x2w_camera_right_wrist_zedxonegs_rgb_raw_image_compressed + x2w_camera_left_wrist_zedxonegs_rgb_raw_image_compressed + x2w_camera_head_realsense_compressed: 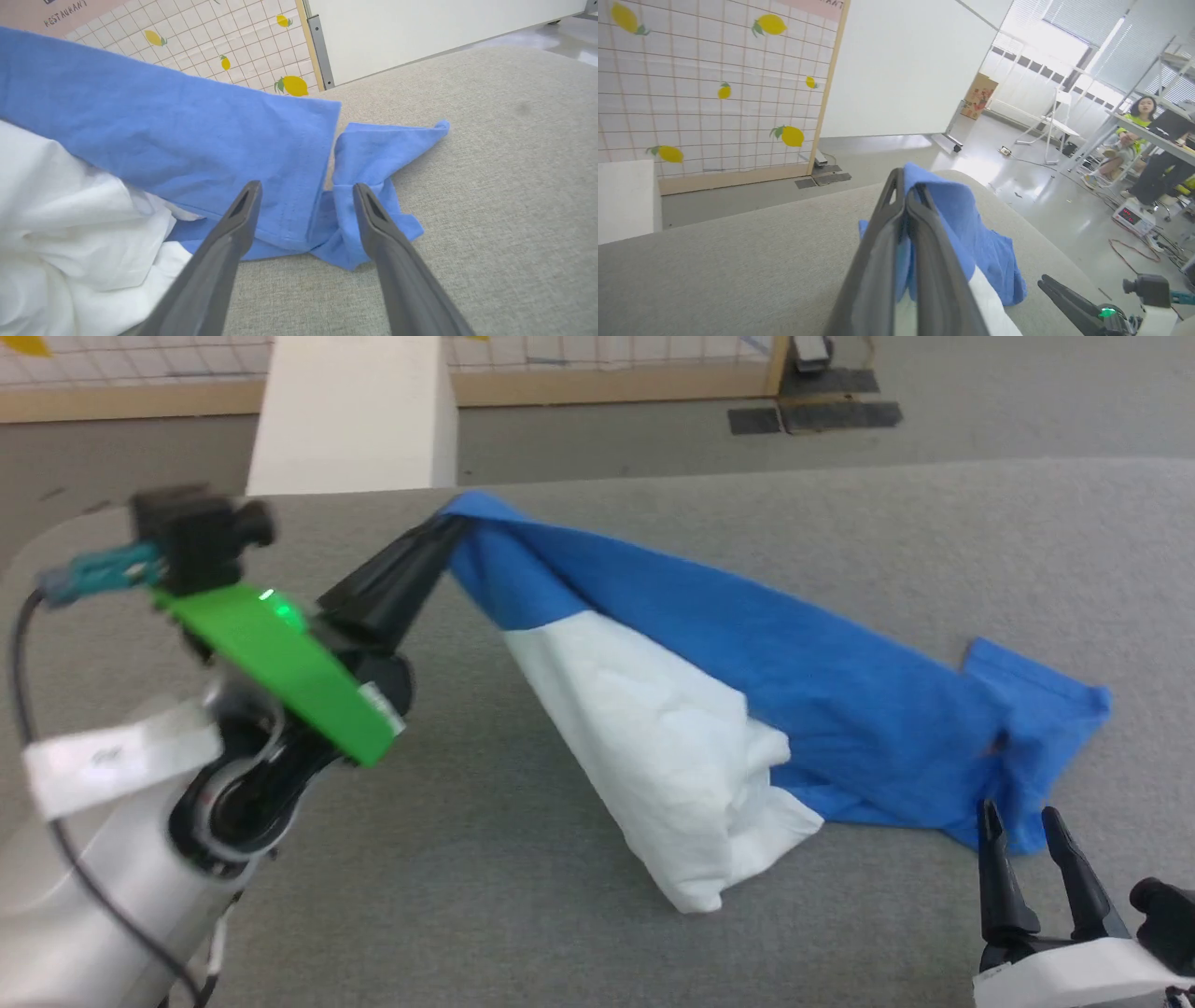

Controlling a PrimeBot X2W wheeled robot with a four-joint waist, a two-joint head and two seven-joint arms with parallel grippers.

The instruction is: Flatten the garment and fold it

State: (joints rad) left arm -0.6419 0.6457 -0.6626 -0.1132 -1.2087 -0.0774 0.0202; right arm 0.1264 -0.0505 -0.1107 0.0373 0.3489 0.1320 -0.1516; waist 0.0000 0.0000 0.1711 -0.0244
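Pinching the garment (747, 691), left gripper (446, 529) closed; right gripper (1018, 812) spread wide

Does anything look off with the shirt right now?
The garment is bunched, not flat: the left end effector holds one blue end off the table, the white body sags crumpled, a sleeve lies twisted.

White-bodied, blue-sleeved garment (747, 653) hangs tent-like, one blue end high, rest crumpled

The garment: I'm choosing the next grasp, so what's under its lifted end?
Below the garment, at the end held up by the left tool, grey tabletop shows. Where its white body and blue sleeve rest, cloth covers whatever lies beneath.
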